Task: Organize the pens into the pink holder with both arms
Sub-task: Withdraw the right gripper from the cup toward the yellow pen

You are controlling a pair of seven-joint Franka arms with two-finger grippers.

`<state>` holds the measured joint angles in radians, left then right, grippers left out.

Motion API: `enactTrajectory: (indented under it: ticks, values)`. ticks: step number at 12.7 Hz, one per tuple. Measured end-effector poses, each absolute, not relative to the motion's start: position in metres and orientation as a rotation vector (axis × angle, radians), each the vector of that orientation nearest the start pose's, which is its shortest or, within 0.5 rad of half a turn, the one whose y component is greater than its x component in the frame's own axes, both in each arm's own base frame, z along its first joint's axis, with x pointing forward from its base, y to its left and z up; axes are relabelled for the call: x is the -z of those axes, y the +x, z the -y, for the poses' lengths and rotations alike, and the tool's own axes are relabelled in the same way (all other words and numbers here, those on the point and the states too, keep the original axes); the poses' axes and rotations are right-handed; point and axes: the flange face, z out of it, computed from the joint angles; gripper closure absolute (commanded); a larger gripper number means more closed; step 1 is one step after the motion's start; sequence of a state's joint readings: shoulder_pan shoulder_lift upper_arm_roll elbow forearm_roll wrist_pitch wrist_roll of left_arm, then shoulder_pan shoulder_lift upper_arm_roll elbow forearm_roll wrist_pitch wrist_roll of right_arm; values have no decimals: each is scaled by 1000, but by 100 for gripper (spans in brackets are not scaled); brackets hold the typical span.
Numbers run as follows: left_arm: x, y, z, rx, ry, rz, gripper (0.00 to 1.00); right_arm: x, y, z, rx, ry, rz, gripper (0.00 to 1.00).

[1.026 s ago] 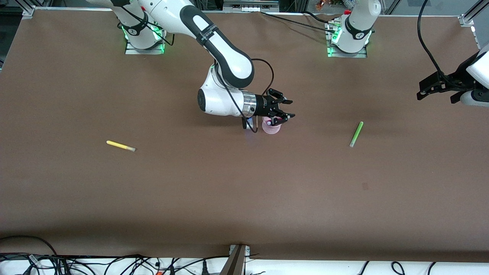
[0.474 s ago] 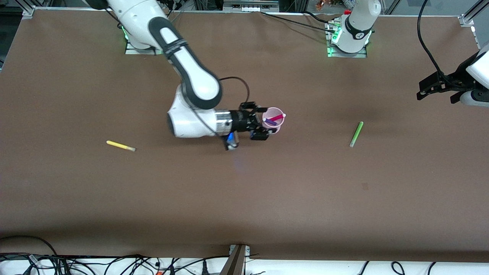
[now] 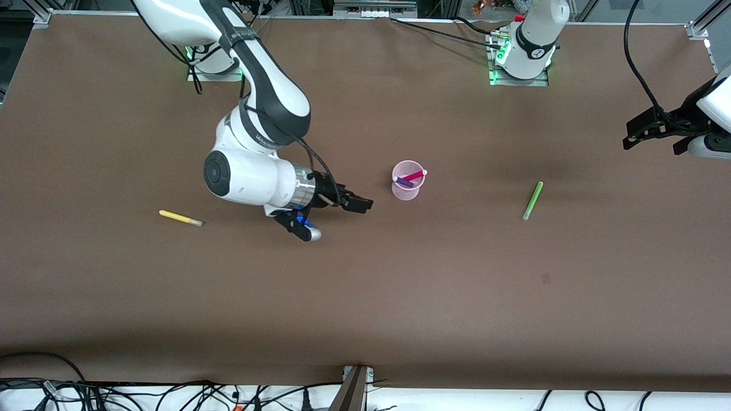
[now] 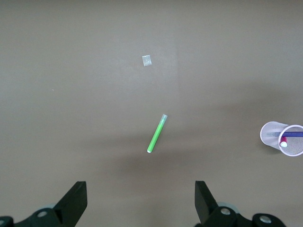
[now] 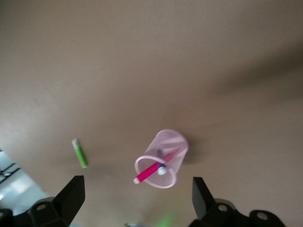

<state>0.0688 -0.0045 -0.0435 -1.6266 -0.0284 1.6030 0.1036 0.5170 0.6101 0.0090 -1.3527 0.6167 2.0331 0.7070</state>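
The pink holder stands upright mid-table with the magenta pen and the dark purple pen in it. It also shows in the right wrist view and in the left wrist view. The yellow pen lies toward the right arm's end. The green pen lies toward the left arm's end and shows in both wrist views. My right gripper is open and empty, between the holder and the yellow pen. My left gripper is open and empty, raised at the left arm's end.
The brown table has a small pale mark nearer the front camera than the green pen. Cables lie along the front edge. The arm bases stand along the top edge.
My right gripper has drawn back from over the pink holder toward the yellow pen, leaving the magenta pen in the holder. The left arm has not moved.
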Motion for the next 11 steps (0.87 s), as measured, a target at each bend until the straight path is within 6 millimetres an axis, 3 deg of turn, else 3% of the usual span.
enactTrajectory:
  ticks: [3,7,11]
  values:
    - [-604,555,-11,-27,-3168,-122,0,-420,632,-338,-228,-2765,-319,0]
    - [-604,555,-11,-27,-3168,-123,0,-477,642,-237,-166,-2915,-16,0]
    - [-604,555,-11,-26,-3168,-123,0,-560,601,-183,-136,-3063,104,0]
